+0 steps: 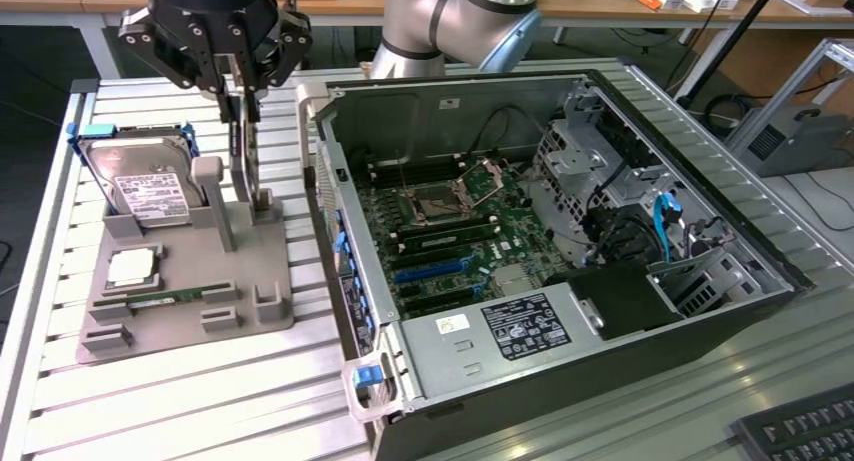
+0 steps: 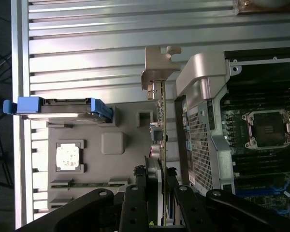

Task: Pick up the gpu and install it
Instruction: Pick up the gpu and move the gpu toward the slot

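One gripper [image 1: 240,106] [image 2: 160,176] hangs over the grey holder [image 1: 247,271] [image 2: 130,125]. Its two jaws are drawn in against the faces of the single gpu [image 1: 246,156] [image 2: 162,121], which stands on edge between them, bracket end away from the wrist. Whether the card's lower edge has left the holder cannot be told. Off one jaw's outer side lie one hard drive [image 1: 147,186] [image 2: 63,107], one processor chip [image 1: 131,268] [image 2: 68,157] and one memory stick [image 1: 167,298] [image 2: 87,183]. Off the other jaw's side stands one open computer case [image 1: 534,231] [image 2: 203,96].
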{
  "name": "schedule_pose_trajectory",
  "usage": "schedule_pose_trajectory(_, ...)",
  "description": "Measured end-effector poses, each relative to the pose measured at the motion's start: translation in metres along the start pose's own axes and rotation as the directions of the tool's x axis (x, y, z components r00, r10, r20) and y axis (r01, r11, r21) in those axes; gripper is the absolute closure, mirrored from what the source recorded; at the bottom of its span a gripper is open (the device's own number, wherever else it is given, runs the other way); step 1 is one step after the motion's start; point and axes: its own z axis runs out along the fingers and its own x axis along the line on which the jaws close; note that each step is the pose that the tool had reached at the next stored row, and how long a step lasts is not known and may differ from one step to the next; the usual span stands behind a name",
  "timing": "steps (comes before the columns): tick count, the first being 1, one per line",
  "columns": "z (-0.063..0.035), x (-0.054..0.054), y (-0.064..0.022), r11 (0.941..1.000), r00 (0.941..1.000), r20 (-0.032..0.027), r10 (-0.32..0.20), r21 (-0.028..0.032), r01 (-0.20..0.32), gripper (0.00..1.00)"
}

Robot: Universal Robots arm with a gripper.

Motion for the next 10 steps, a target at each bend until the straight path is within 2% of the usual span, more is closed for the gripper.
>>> schedule_pose_trajectory(10,-0.0040,-0.0001,0.0007,1.0000,1.0000,-0.0003,0.000,-0.0032,0.000,0.73)
